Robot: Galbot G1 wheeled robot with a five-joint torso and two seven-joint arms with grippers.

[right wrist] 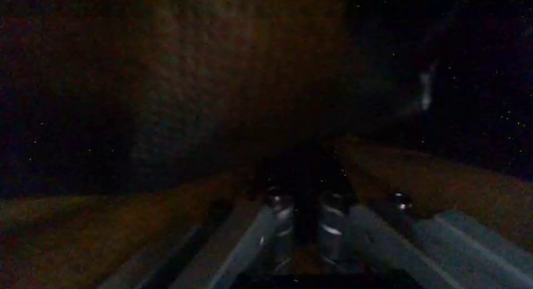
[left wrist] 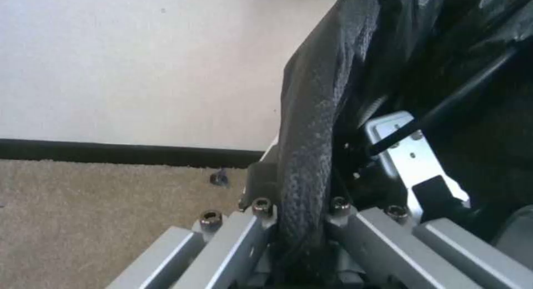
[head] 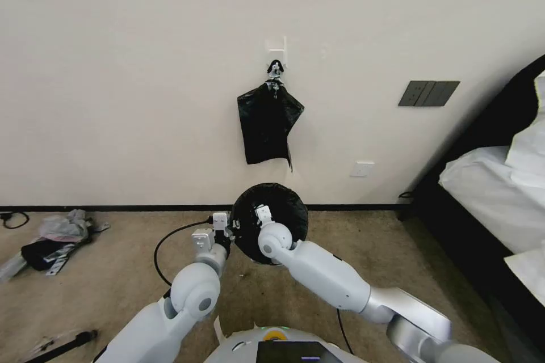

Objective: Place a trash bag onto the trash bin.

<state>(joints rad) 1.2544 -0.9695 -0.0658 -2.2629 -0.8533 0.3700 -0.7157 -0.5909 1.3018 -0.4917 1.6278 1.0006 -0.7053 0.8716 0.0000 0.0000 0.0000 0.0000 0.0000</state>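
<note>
While my left gripper (left wrist: 302,222) is pinching the trash bag (head: 278,198) at the near-left rim, my right gripper (head: 262,214) is reaching inside it (fingers hidden, can't tell).

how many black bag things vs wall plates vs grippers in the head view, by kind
Black bag items: 2 — bag over the bin, hanging bundle
Wall plates: 2 — dark switch panel, white outlet
Grippers: 2 — left gripper at the bag's rim, right gripper inside it
Total: 6
</note>
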